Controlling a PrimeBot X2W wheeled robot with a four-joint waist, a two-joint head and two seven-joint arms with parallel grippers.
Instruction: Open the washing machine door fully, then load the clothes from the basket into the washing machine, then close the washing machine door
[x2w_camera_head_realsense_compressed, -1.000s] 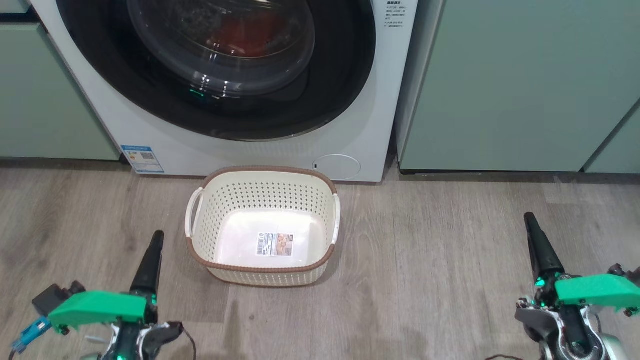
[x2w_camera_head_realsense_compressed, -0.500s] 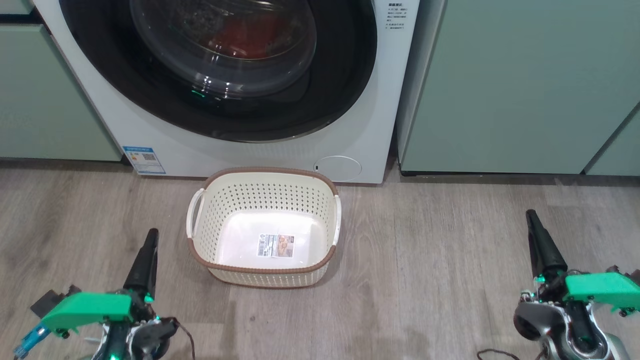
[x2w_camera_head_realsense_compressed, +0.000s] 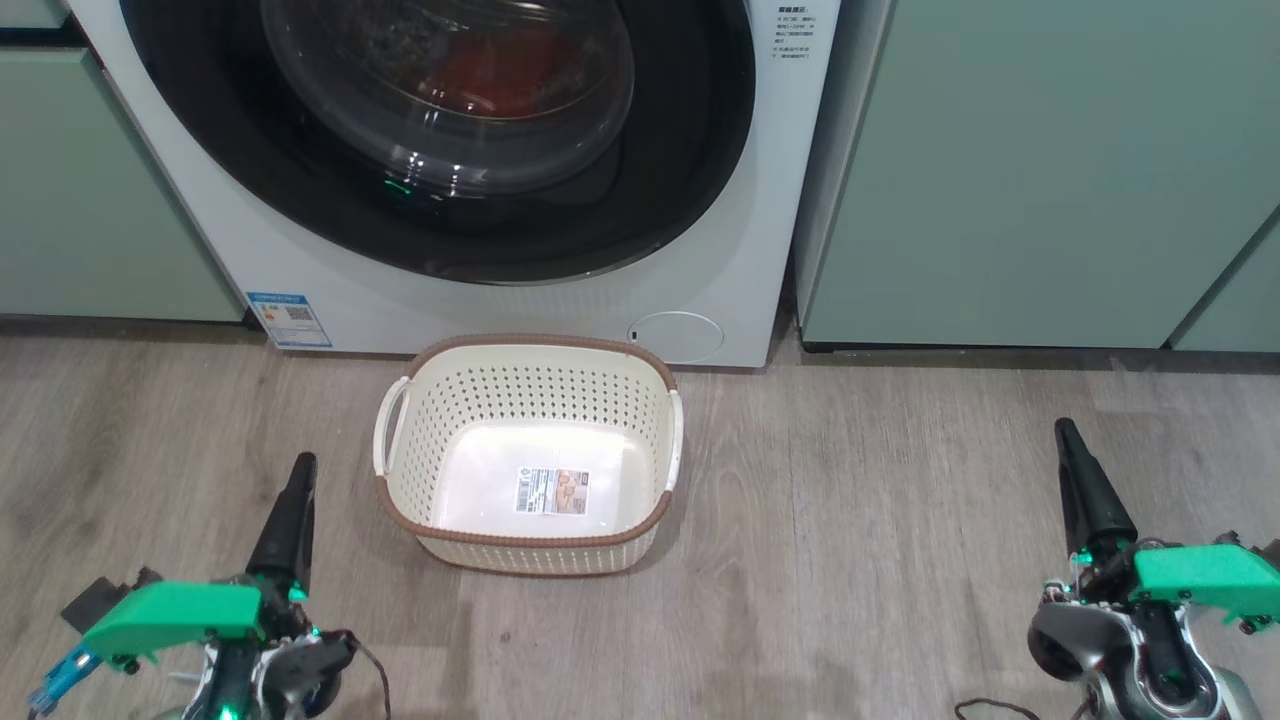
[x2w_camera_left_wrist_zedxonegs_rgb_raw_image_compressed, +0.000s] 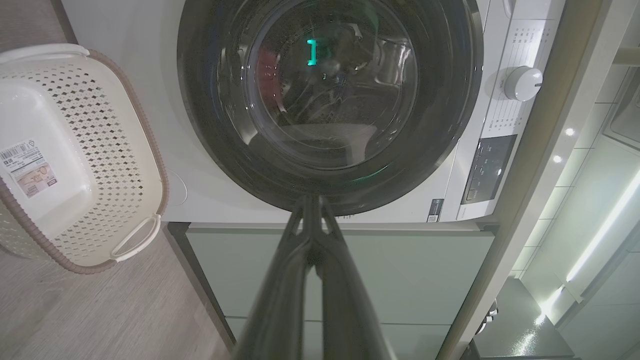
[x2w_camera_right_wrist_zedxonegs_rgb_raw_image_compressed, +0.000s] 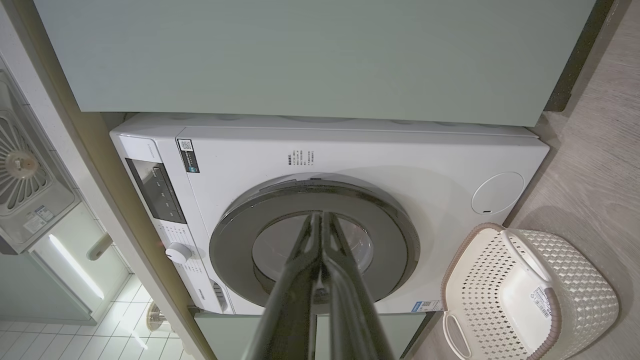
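Step in hand: by the look of things, the very end of the task. All three parts appear done and neither arm is working on anything.
Door: the washing machine door (x2w_camera_head_realsense_compressed: 700, 130) sits flush against the white front of the washing machine (x2w_camera_head_realsense_compressed: 740, 250), its black rim unbroken all round. I judge it shut tight, though how firmly cannot be told.
Clothes: a red patch of the clothes (x2w_camera_head_realsense_compressed: 500, 70) shows through the glass bowl (x2w_camera_head_realsense_compressed: 450, 150), inside the drum and behind the shut door.
Basket: the basket (x2w_camera_head_realsense_compressed: 540, 342) stands on the floor (x2w_camera_head_realsense_compressed: 850, 550) just in front of the machine, below the door and close to the round flap (x2w_camera_head_realsense_compressed: 675, 335). A label (x2w_camera_head_realsense_compressed: 550, 490) on its bottom is all it holds.
Left gripper: the left gripper (x2w_camera_head_realsense_compressed: 304, 462) hangs low over the floor, left of the basket and apart from it. Its fingers are pressed together on nothing and point toward the machine.
Right gripper: the right gripper (x2w_camera_head_realsense_compressed: 1064, 428) hangs well to the right of the basket, in front of the green cabinet (x2w_camera_head_realsense_compressed: 1000, 170). Its fingers are likewise clenched and bare.
Next move: probably nothing more with the laundry. At most, a check that the door has caught, which would call for a light push on the rim with closed fingers, arms kept clear of the basket.
Risk: a door only resting against the front could swing out.
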